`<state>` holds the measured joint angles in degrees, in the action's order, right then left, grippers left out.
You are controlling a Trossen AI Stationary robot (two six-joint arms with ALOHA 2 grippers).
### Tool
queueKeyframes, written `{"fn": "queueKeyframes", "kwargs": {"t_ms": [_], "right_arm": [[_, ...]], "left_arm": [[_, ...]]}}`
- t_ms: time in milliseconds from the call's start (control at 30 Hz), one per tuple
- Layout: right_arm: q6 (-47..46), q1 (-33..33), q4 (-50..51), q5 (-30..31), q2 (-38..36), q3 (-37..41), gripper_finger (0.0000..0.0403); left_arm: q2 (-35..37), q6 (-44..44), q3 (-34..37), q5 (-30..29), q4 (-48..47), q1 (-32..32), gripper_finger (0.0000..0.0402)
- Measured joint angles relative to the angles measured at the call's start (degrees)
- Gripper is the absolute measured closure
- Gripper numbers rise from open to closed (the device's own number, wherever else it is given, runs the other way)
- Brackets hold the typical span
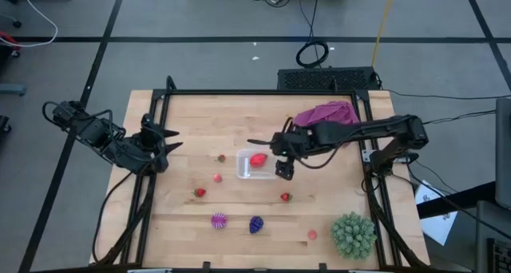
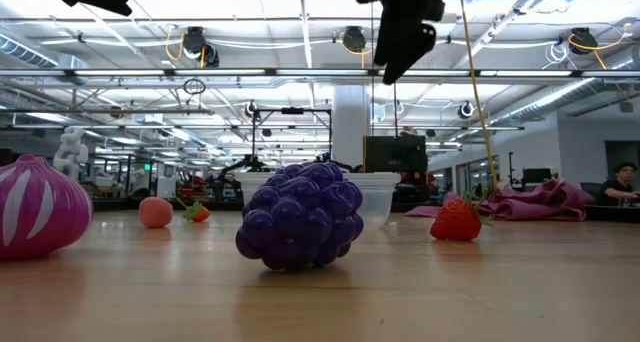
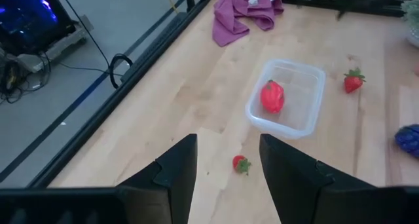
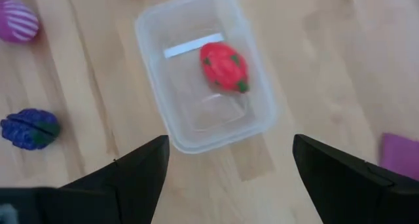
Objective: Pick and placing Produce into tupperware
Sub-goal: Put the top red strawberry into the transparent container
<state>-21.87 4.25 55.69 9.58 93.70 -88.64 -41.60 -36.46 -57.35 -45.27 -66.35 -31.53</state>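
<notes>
My two arms are dark, nearly black, built of blocky jointed segments with thin black cables trailing off them. The left gripper (image 3: 226,168) ends in two broad, matte black fingers (image 3: 173,171) with angular, faceted faces that taper toward the tips. The right gripper (image 4: 229,178) has the same dark wedge-shaped fingers (image 4: 141,171), with a stepped ridge along each inner edge. I think the surfaces are plain plastic; I can't make out screws or markings from here.
</notes>
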Motion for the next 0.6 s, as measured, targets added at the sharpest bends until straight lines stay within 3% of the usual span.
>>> {"fn": "queueKeyframes", "kwargs": {"t_ms": [433,600], "right_arm": [[-8.4,0.3,13.8,1.3,-4.4,0.0,0.0086],[-8.9,1.0,12.6,4.4,-4.4,1.5,0.0086]], "left_arm": [[-0.4,0.2,0.0,4.9,-0.1,0.0,0.0231],[-0.4,0.0,0.0,5.1,-0.1,0.0,0.0231]]}}
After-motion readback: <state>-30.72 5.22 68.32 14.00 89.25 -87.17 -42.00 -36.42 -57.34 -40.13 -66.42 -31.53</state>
